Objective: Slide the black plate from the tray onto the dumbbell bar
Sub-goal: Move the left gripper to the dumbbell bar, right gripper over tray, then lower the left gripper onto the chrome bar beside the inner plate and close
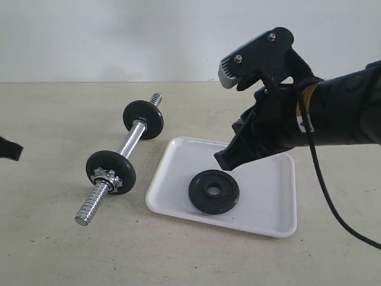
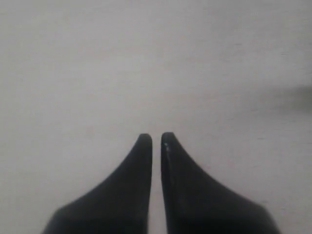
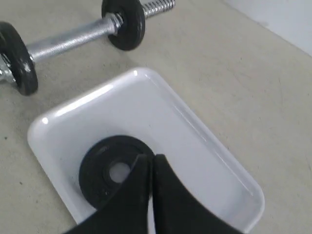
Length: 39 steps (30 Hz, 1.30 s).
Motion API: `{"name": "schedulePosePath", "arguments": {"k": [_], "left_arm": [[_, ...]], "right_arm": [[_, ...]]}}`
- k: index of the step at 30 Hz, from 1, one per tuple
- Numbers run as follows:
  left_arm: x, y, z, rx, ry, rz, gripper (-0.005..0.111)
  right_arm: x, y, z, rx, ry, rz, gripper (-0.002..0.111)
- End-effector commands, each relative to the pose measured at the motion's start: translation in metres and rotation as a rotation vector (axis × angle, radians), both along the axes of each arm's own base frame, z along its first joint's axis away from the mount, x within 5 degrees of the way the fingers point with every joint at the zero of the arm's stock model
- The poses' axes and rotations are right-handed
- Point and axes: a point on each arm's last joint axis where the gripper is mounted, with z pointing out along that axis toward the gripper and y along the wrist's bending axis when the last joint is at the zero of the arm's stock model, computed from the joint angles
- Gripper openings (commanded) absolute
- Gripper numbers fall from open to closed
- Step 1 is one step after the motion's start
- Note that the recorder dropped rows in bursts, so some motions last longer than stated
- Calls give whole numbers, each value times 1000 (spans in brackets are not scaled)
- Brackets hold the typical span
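Observation:
The black plate lies flat in the white tray, toward its front left. My right gripper hovers above the tray just behind the plate, jaws shut and empty. The dumbbell bar lies on the table left of the tray, carrying two black discs and a star nut, with threaded ends bare. My left gripper is shut over bare table; only its tip shows at the exterior view's left edge.
A beige tabletop spreads around the tray and bar, with a pale wall behind. The right arm's cable hangs down at the right.

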Motion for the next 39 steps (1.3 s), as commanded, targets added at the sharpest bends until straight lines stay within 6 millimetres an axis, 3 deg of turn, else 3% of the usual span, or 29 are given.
{"name": "schedulePosePath", "arguments": {"k": [1,9,19,26,31,39], "left_arm": [[11,-39,23,-180,-74,-162,4],[20,-64,42,-203,-130,-233,4],[50,-76,18,-283,-15,-183,4],[74,-88,13,-374,27,-152,4],[87,-96,11,-381,13,-232,4],[104,-120,-16,-280,77,-380,4]], "right_arm": [[-2,-8,-4,-100,54,-37,0],[-7,-18,-12,-210,143,-92,0],[-11,-14,-13,-180,185,-41,0],[-11,-13,-13,-182,178,-30,0],[-10,-12,-12,-181,164,-16,0],[-10,-13,-13,-184,169,-20,0]]}}
